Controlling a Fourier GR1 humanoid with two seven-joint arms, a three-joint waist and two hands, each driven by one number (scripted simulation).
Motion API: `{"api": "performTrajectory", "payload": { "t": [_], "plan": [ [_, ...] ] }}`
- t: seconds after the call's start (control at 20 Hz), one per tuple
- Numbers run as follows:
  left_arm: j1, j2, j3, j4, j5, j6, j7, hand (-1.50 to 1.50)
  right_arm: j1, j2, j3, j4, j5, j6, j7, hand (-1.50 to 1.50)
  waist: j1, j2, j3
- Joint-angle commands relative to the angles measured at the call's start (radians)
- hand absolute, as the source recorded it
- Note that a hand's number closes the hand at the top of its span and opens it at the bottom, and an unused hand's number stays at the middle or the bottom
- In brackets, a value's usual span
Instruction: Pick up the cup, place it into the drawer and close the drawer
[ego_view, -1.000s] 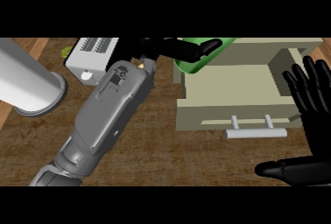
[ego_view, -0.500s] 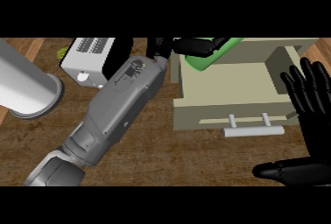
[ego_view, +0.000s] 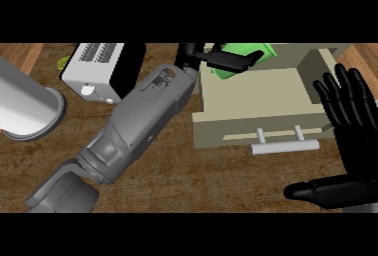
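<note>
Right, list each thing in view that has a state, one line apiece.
Green cup: let go by the left hand, above the drawer's back part.
Drawer: pulled open.
Left hand: opening, letting go of the cup.
Right hand: open, fingers up, resting at the right edge.

We see the left forearm (ego_view: 129, 130) running diagonally from the lower left of the frame up to top centre. The left hand (ego_view: 221, 57) sits there with fingers opening. The right hand (ego_view: 347, 145) rests at the right edge, fingers straight and pointing up, thumb out at lower right.
</note>
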Motion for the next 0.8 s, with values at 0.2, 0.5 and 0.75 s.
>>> {"api": "performTrajectory", "payload": {
  "t": [0.2,0.5,0.75],
  "plan": [
    [-0.014,0.000,-0.175,0.053,0.040,0.070,0.024,1.50,-0.046,0.027,0.052,-0.010,0.016,-0.024,0.042,-1.50,-0.037,0.008,0.000],
    [-0.085,0.000,-0.183,0.112,0.062,0.075,0.057,-1.50,-0.075,0.011,0.025,-0.044,-0.047,-0.010,0.073,-1.50,-0.050,0.011,0.000],
    [-0.020,0.000,-0.183,0.016,0.150,0.069,-0.015,-1.50,-0.039,0.007,0.003,-0.038,-0.078,0.015,0.038,-1.50,-0.033,0.005,0.000]
  ]
}}
